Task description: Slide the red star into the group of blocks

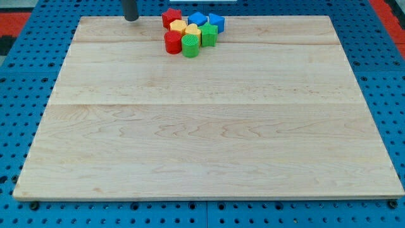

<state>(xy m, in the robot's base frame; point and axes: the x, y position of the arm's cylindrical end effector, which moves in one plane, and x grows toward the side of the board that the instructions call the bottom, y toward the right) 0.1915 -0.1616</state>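
Observation:
The red star sits at the view's top, at the upper left edge of a tight group of blocks. The group holds a yellow block, a second yellow block, a red cylinder, a green cylinder, a green block, a blue block and a blue cube. The red star touches the yellow block. My tip stands on the board's top edge, to the left of the red star, with a gap between them.
The wooden board lies on a blue perforated table. All blocks cluster near the board's top edge, a little left of centre.

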